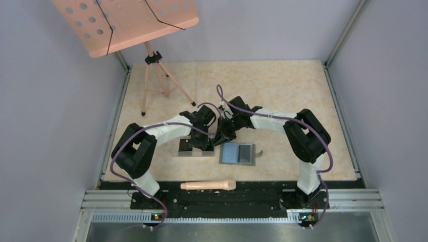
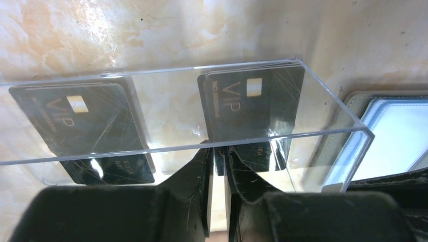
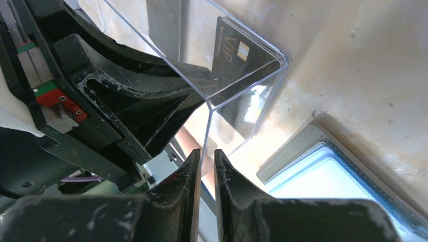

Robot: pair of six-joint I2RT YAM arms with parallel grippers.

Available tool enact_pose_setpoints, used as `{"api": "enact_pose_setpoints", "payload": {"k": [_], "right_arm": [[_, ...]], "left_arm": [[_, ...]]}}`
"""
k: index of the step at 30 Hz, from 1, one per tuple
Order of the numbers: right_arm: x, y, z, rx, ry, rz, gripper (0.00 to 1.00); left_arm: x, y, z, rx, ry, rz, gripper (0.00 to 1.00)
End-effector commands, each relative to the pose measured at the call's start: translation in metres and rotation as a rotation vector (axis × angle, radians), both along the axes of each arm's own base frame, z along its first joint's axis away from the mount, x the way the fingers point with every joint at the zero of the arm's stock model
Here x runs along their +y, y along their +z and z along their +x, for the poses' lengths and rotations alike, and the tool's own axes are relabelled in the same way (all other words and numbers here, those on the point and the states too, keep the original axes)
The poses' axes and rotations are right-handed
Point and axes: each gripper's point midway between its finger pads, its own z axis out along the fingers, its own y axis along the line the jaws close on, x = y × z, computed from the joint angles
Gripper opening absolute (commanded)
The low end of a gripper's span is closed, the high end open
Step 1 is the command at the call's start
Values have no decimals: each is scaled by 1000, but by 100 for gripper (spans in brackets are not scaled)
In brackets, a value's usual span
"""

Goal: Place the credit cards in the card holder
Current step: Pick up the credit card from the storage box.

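So the credit cards (image 2: 252,108) are black with gold "VIP" print, and they're sitting inside a clear box (image 1: 177,147), upright against its far wall. One little stack is tucked into the right end. Another black card shows toward the left end, though through all that glare I can't say if it's a real one or a reflection.

The left gripper (image 2: 218,154) is reaching into the box. Its jaws are nearly together, with a thin gap, right at the bottom edge of the right-hand stack. Whether they're actually pinching a card, I can't tell.

The right gripper (image 3: 204,156) has its jaws clamped on the thin end wall of the box, at the corner nearest the wallet.

The card holder (image 1: 237,153) lies flat and open on the surface (image 1: 282,91), just to the right of the box, with the bluish slotted inside facing up.

Further out, a peach-coloured handle thing (image 1: 208,185) lies on the black rail between the arm bases. A pink perforated music stand (image 1: 126,20) is on its tripod at the far left.
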Motion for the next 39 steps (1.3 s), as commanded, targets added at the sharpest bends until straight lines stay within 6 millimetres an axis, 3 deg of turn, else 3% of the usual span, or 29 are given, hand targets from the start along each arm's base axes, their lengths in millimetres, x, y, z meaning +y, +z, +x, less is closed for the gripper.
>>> {"api": "enact_pose_setpoints", "payload": {"k": [1, 10, 20, 26, 32, 35, 39], "right_arm": [[2, -7, -10, 1, 38, -5, 14], [2, -7, -10, 1, 36, -7, 14], [1, -6, -10, -2, 35, -7, 14], [1, -6, -10, -4, 34, -8, 14], [1, -6, -10, -4, 35, -8, 14], [1, -6, -10, -6, 34, -9, 14], [1, -4, -9, -12, 35, -8, 15]], "left_arm": [[-16, 7, 6, -27, -11, -49, 16], [-27, 38, 12, -98, 16, -146, 7], [-34, 57, 13, -136, 23, -216, 10], [-41, 57, 8, -121, 15, -272, 20], [-45, 49, 4, -98, 13, -300, 23], [-39, 41, 3, -80, 31, -261, 18], [-29, 37, 3, -79, 50, -201, 0]]}}
